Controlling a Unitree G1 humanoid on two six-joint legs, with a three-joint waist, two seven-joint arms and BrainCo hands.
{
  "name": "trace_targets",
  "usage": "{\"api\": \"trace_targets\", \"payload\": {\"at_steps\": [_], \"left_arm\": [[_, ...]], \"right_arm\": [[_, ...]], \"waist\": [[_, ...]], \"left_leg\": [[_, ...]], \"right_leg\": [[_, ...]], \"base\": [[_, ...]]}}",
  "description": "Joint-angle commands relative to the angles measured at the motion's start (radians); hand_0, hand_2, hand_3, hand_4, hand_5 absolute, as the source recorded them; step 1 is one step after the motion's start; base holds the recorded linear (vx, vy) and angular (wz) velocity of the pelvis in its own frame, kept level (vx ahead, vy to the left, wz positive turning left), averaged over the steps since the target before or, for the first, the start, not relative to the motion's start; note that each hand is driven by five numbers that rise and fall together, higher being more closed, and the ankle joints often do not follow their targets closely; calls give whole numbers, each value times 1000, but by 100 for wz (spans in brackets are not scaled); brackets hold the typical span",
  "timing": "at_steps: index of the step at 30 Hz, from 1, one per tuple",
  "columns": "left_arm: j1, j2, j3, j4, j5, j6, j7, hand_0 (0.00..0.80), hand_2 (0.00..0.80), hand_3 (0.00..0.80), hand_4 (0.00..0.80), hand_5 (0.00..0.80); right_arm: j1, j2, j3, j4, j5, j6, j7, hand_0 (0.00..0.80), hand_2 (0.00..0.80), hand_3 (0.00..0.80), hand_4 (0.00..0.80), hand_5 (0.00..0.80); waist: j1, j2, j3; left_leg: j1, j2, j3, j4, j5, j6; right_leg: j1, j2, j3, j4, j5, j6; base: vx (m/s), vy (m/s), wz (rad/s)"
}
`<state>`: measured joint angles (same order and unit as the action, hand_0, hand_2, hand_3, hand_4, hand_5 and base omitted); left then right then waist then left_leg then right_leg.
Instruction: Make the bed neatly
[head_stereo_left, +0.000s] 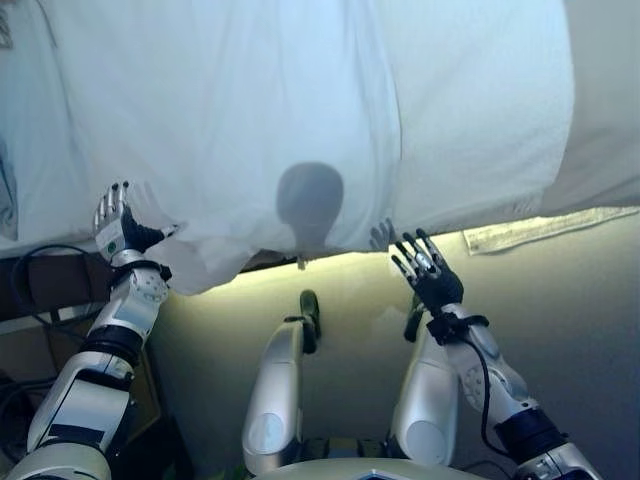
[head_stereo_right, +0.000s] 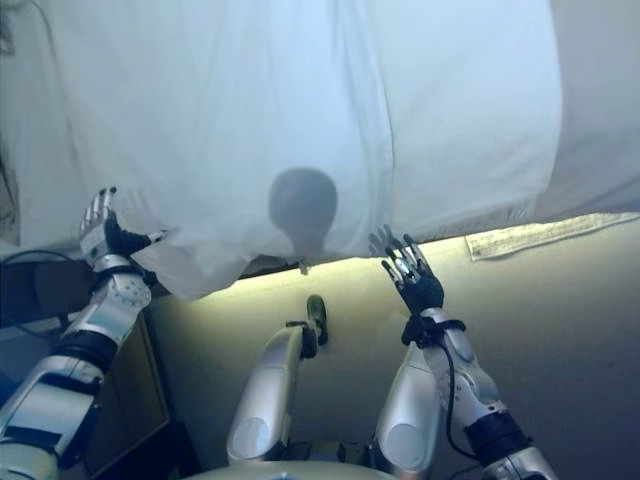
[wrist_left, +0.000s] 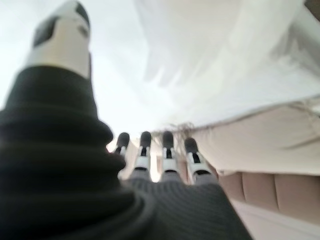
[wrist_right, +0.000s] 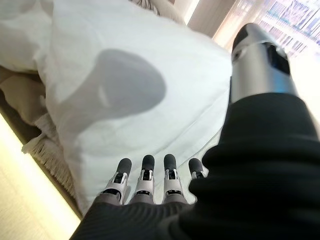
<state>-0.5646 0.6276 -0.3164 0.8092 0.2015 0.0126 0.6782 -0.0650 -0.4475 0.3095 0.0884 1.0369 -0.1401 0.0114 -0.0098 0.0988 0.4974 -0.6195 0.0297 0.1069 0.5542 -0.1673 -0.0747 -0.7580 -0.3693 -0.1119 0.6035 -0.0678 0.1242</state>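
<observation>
A white duvet covers the bed and hangs over its near edge, bulging down at the lower left corner. My left hand sits at that hanging corner with straight fingers, close to the cloth without touching it. My right hand hovers just below the duvet's near edge, fingers spread and straight, holding nothing. In the right wrist view the duvet lies past the straight fingers. The left wrist view shows the duvet's edge above a beige mattress side.
A fringed beige cloth strip sticks out under the duvet at the right. The pale lit floor shows below the edge. Dark furniture and clutter stand at the left beside the bed.
</observation>
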Motion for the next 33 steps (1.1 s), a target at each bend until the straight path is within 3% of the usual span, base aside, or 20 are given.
{"api": "trace_targets", "payload": {"at_steps": [1, 10, 15, 19, 25, 29, 33], "left_arm": [[-53, 38, 21, -34, 1, -10, 81, 0, 0, 0, 0, 0], [-92, -69, -46, -59, 17, 52, 151, 0, 0, 0, 0, 0], [-102, -112, -58, -30, -61, 57, 114, 0, 0, 0, 0, 0], [-81, -176, -72, 15, -160, 28, 69, 0, 0, 0, 0, 0], [-8, -251, -117, 66, -133, -30, 38, 0, 0, 0, 0, 0], [23, -250, -107, 80, -122, -74, 105, 0, 0, 0, 0, 0], [10, -201, -73, 51, -129, -121, 183, 0, 0, 0, 0, 0]], "right_arm": [[-8, -8, 13, -109, -22, -45, -13, 0, 0, 0, 0, 0], [-69, 7, 21, -126, -92, -72, -62, 0, 0, 0, 0, 0], [-118, 25, 37, -135, -103, -49, -90, 0, 0, 0, 0, 0], [-160, 46, 57, -138, -97, -34, -110, 0, 0, 0, 0, 0], [-169, 50, 57, -144, -84, -63, -79, 0, 0, 0, 0, 0], [-159, 49, 54, -121, -76, -92, -45, 0, 0, 0, 0, 0], [-152, 54, 47, -81, -65, -103, -9, 0, 0, 0, 0, 0]], "waist": [[23, -21, 23], [45, -45, 23], [56, -70, 23], [61, -87, 23], [76, -103, 23], [80, -107, 23], [77, -102, 23]], "left_leg": [[-72, -38, 6, -63, 98, 55], [-325, -39, -33, 31, 105, 66], [-445, -27, -46, 108, 100, 61], [-495, -18, -53, 155, 91, 61], [-483, -24, -64, 125, 98, 56], [-474, -20, -71, 111, 100, 52], [-464, -11, -70, 120, 96, 51]], "right_leg": [[-6, 13, 3, -60, 138, 75], [-233, 47, 40, 41, 142, 82], [-336, 52, 52, 122, 135, 80], [-368, 50, 44, 155, 127, 78], [-339, 55, 15, 106, 134, 81], [-330, 58, 12, 91, 142, 82], [-328, 56, 16, 115, 144, 80]], "base": [[-58, 22, 1], [-68, 44, 1], [-42, 25, -4], [-34, -4, -12], [-25, -43, -7], [-2, -40, -1], [0, 0, 0]]}}
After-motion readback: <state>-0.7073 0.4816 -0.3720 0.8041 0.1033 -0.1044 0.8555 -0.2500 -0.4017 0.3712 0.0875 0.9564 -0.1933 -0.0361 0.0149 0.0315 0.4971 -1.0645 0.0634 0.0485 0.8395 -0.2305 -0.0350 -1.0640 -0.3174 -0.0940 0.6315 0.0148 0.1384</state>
